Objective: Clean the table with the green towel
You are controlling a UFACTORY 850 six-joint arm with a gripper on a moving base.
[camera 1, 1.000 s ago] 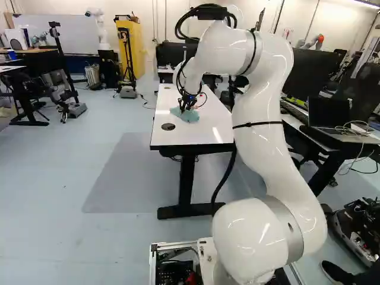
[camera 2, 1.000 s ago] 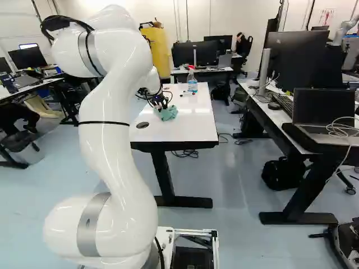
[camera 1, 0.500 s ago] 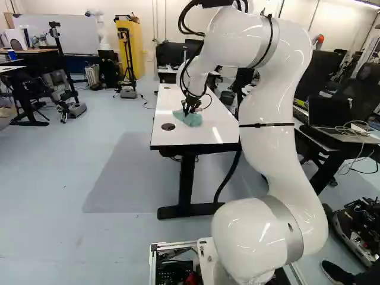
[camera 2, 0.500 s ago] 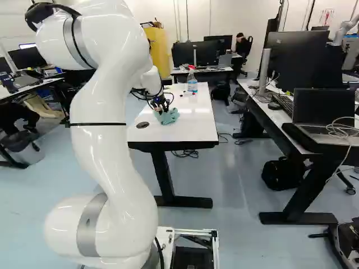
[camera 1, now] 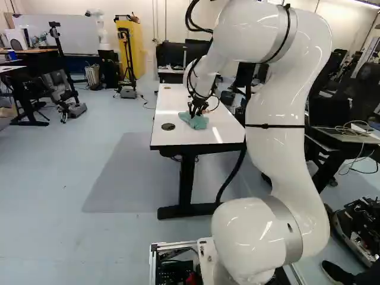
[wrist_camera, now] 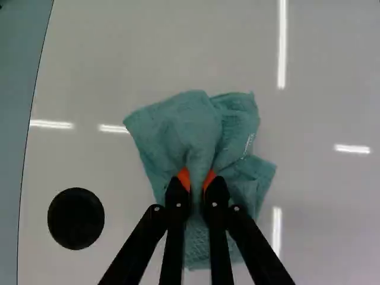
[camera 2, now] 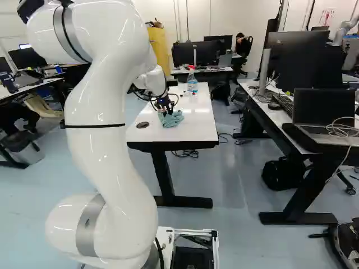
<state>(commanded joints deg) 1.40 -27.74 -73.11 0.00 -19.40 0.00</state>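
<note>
Gripper (camera 1: 195,113), nearly closed, pinching the towel (wrist_camera: 191,133), which apparently rests on the desk (camera 1: 178,138).

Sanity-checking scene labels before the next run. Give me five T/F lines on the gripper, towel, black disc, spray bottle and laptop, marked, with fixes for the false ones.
1. The gripper is shut on the towel. True.
2. The towel covers the black disc. False: the disc lies beside the towel, uncovered.
3. The spray bottle stands on the table, farther from the base than the towel. True.
4. The laptop at the right of the right base view is closed. False: its lid is up.
5. The towel is a neat flat square. False: it is bunched, with creases running to the pinch.
</note>
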